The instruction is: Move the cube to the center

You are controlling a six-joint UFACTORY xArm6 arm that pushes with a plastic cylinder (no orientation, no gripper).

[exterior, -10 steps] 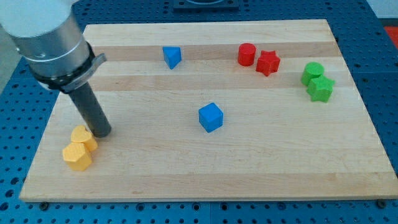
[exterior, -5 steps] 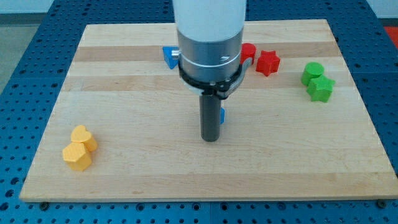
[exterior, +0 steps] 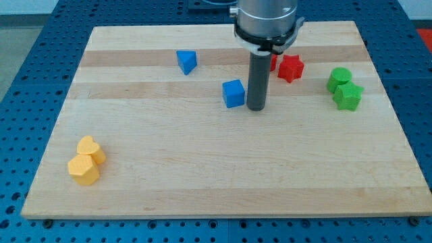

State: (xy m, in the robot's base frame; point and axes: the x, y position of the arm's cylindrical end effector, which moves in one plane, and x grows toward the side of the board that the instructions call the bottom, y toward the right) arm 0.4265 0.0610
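Note:
The blue cube point(exterior: 233, 93) sits on the wooden board point(exterior: 223, 162), a little above the board's middle. My tip point(exterior: 256, 108) rests on the board just to the view's right of the cube, very close to its right face; whether they touch cannot be told. The rod rises from there to the arm's metal collar at the view's top.
A blue triangular block point(exterior: 187, 61) lies up and left of the cube. A red cylinder point(exterior: 273, 61), partly hidden by the rod, and a red star point(exterior: 291, 68) lie at the top right. A green cylinder point(exterior: 339, 78) and green star point(exterior: 349, 96) sit at the right. Two yellow blocks point(exterior: 86, 161) lie bottom left.
My tip swept from the yellow blocks at the left across to the cube, then up and right. The blue cube has moved up the board from its earlier spot.

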